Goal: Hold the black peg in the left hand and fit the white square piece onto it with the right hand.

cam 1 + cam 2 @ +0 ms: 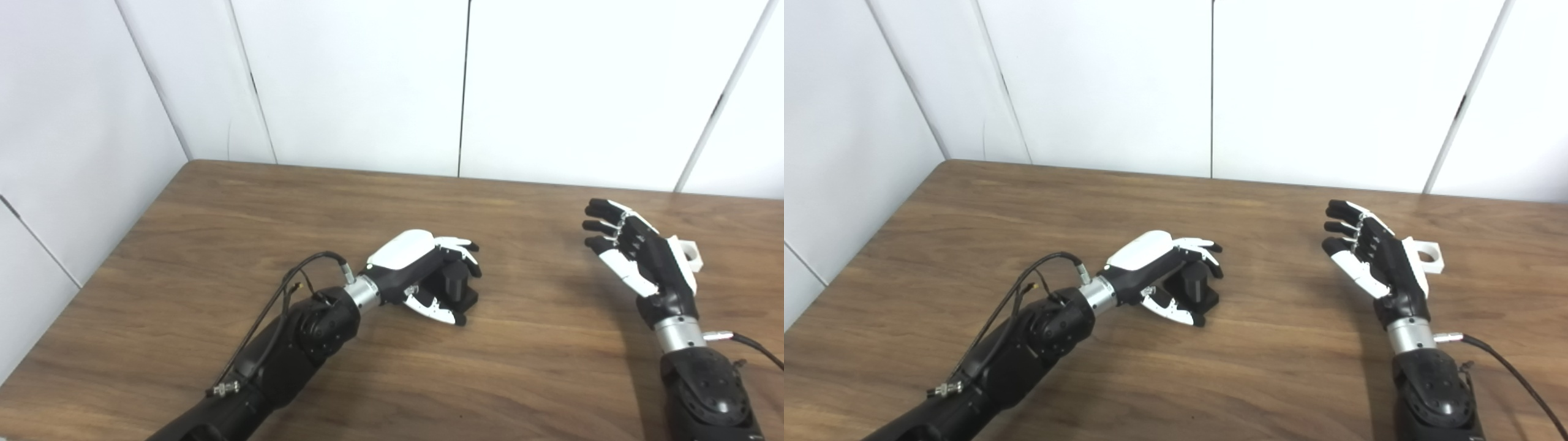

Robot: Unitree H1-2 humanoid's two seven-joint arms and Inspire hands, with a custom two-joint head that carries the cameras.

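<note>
White square piece (1428,255) shows its round hole in both my eye views, lying on the surface (1274,367) behind my right hand (1375,257), fingers spread. My left hand (422,269) cups the black peg (456,285); I cannot tell whether it grips.

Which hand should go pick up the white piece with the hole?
The right hand. It is open and sits just beside the white piece on the table's right side. The left hand has its fingers curled around the black peg, far from the white piece.

Black arms, silver wrists, black-and-white hands, thin black cables
</note>
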